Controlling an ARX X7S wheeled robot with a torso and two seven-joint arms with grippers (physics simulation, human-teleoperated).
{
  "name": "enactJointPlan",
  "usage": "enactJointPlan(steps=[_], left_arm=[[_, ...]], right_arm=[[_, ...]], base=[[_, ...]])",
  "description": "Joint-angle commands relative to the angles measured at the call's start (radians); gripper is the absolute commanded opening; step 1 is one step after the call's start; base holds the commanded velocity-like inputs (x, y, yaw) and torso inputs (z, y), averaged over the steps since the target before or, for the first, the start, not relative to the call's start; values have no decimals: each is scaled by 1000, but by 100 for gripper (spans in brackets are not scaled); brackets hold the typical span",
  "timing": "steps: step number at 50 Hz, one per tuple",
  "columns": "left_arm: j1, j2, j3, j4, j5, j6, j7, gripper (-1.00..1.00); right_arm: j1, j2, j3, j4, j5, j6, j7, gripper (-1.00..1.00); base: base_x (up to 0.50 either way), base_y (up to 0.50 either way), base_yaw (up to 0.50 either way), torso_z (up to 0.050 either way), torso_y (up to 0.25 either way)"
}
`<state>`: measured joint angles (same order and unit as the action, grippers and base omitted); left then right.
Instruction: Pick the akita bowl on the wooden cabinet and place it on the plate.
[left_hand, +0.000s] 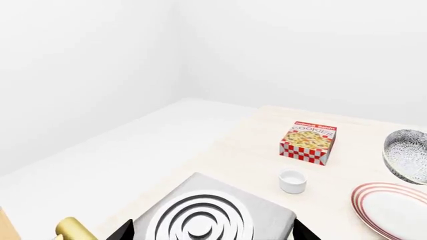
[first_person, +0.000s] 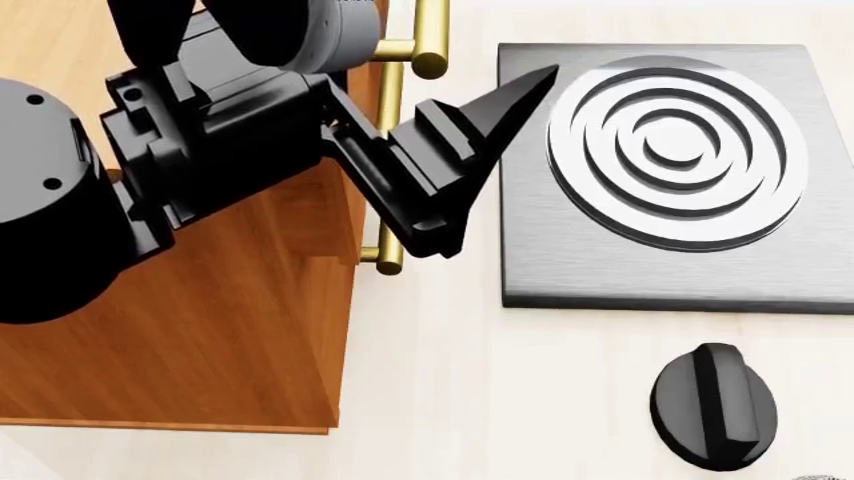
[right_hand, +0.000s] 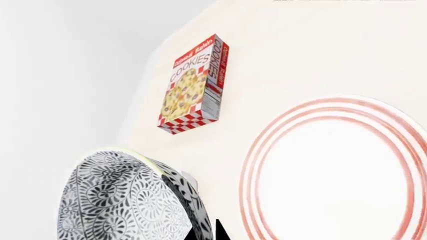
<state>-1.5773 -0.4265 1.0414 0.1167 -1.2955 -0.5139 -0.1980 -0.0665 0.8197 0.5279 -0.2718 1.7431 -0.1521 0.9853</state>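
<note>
Held left hand (first_person: 461, 160) spread beside wooden cabinet (first_person: 200, 320), over grey stove (first_person: 561, 270). Pinched, tilted, aloft just beside plate (right_hand: 333, 175): akita bowl (right_hand: 120, 200), in right hand (right_hand: 207, 232). Saw cookie box (left_hand: 308, 142) and white cup (left_hand: 292, 181) on worktop (left_hand: 240, 145).

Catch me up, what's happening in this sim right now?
The right arm holds the akita bowl in the air beside the plate, not yet on it. The right gripper's tips are barely visible, but it is closed on the bowl. The left gripper is open and empty above the wooden cabinet edge, next to the stove.
</note>
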Motion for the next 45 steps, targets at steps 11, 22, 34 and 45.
enactJointPlan(steps=[11, 22, 34, 45], left_arm=[[12, -3, 0, -6, 5, 6, 5, 100], [16, 0, 3, -9, 12, 10, 9, 100], [24, -2, 4, -13, 16, 14, 15, 100], [29, -1, 5, -16, 16, 15, 15, 100]], right_arm=[[-18, -35, -6, 51, -33, 2, -29, -100], [-18, -52, -23, 86, -47, 2, -44, -100], [12, -58, -55, 159, -57, 8, -67, -100], [15, -65, -74, 208, -71, 13, -87, -100]], base=[[0, 0, 0, 0, 1], [0, 0, 0, 1, 0], [0, 0, 0, 0, 0], [0, 0, 0, 0, 0]])
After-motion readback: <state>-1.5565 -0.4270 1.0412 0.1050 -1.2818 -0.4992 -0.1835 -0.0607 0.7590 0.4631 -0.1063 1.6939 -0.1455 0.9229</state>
